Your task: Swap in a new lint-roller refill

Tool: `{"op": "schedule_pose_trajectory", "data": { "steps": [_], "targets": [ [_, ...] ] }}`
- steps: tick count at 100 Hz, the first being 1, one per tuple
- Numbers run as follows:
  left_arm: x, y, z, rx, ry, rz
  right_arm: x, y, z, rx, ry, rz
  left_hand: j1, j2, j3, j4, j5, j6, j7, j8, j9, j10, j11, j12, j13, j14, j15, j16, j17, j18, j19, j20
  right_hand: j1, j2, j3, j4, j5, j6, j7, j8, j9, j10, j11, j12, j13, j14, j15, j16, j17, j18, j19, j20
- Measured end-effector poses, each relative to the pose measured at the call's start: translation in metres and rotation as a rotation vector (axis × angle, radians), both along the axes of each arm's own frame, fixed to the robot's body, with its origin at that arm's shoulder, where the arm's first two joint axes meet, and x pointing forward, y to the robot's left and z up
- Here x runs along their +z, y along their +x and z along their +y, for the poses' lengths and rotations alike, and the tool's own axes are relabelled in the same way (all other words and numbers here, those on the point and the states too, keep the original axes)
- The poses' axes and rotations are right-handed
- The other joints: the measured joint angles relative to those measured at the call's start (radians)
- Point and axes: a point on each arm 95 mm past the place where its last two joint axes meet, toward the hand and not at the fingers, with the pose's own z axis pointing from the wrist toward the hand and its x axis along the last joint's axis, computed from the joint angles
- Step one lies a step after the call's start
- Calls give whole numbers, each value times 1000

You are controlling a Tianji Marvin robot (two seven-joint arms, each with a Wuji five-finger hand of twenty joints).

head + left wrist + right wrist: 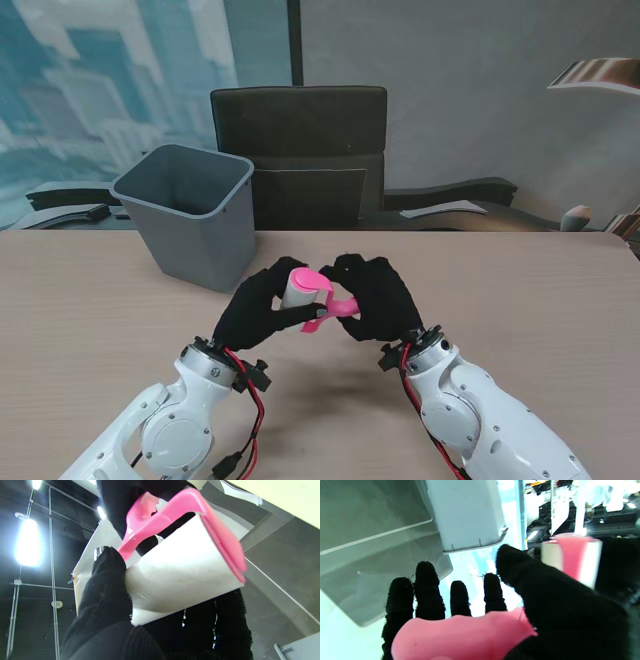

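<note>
A: Mostly hidden, then — what can be made out of the roller [318, 300]?

B: Only parts. From the stand, the white refill [296, 290] shows between the two black-gloved hands, held above the counter [520, 290]; the pink handle's middle lies behind the fingers. The left hand [255, 310] has its fingers closed round the refill; the left wrist view confirms this, with one finger [107, 580] pressed on the white paper and the pink end cap at the refill's far end.

A: And the right hand [378, 298]?

B: It is closing on the pink handle. In the right wrist view the handle [460, 635] crosses the palm, the thumb lies over it, and four fingertips [427, 590] stand up behind it. How tightly they press cannot be told. The refill [570, 555] there is blurred and partly covered by the thumb.

A: Edges and free room?

B: A grey bin [190, 215] stands on the counter, left and farther from me, near the left hand but apart from it. A black chair [300, 150] sits behind the far edge. To the right the counter is open up to its edge. Both forearms are cut off at the near border.
</note>
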Motion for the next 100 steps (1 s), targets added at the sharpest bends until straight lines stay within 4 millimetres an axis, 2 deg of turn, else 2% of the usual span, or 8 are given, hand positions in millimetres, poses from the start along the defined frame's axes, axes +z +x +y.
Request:
{"op": "schedule_pose_trajectory", "data": {
  "steps": [19,36,44,55,67,71,81,100],
  "targets": [
    [-1,-6,-6,-17,-65,74,0,10,4,-38,70,-12,0,0,1,0,0,0,-2,0,0,0,2,0,0,0,0,0,0,0,0,0,62,-12,7,0,42,21,209,166,127,3,183,141,110,-42,328,99,112,-64,189,23],
    [-2,-7,-9,-21,-64,86,1,10,8,-40,84,-15,0,0,1,0,0,0,-2,0,0,0,2,0,0,0,0,0,0,0,0,0,85,-32,6,-4,131,-91,513,169,357,-1,282,273,290,-121,600,136,269,-109,318,54],
    [-3,-7,-10,-25,-67,98,1,9,9,-39,98,-12,0,0,1,0,0,0,-2,0,0,0,2,0,0,0,0,0,0,0,0,0,96,-32,-6,-37,222,-153,618,173,483,-38,337,312,404,-147,679,212,361,-121,379,64],
    [-3,-6,-11,-32,-66,104,1,10,10,-35,121,-6,0,0,1,0,0,0,-2,0,0,0,2,0,0,0,0,0,0,0,0,0,80,-52,-16,-37,330,-200,651,222,617,-82,403,375,531,-171,779,247,476,-126,463,75],
    [-3,-3,-11,-26,-57,103,1,10,10,-30,133,-5,0,0,2,5,-1,-8,-13,-6,-6,-3,2,0,0,-2,0,0,-3,-2,0,-1,-7,-62,-16,-32,493,-265,810,354,767,-147,464,460,626,-198,852,284,612,-136,547,49],
    [-3,-3,-10,-21,-50,101,1,10,10,-30,136,-5,-2,0,35,5,-2,-30,-97,-45,-35,-9,3,1,-4,-6,-13,0,-14,-12,0,-2,-16,-64,-16,-19,539,-290,846,381,814,-172,480,489,645,-206,854,318,656,-139,566,25],
    [-5,0,-8,-22,-17,113,5,10,7,-25,132,-13,-159,0,294,5,-42,-70,-411,-133,-157,-20,-32,1,-42,-28,-23,0,-56,-25,-20,-2,-34,-65,-17,16,584,-304,849,390,882,-207,497,514,668,-211,866,367,734,-140,605,-10],
    [-5,2,2,-6,67,74,19,8,-6,-14,65,-20,-254,0,348,5,-83,-94,-628,-224,-270,-16,-109,1,-111,-26,-58,0,-113,-26,-80,-10,-38,-66,-17,86,598,-314,849,391,923,-223,490,535,681,-220,871,424,810,-143,640,-28]
  ]
}}
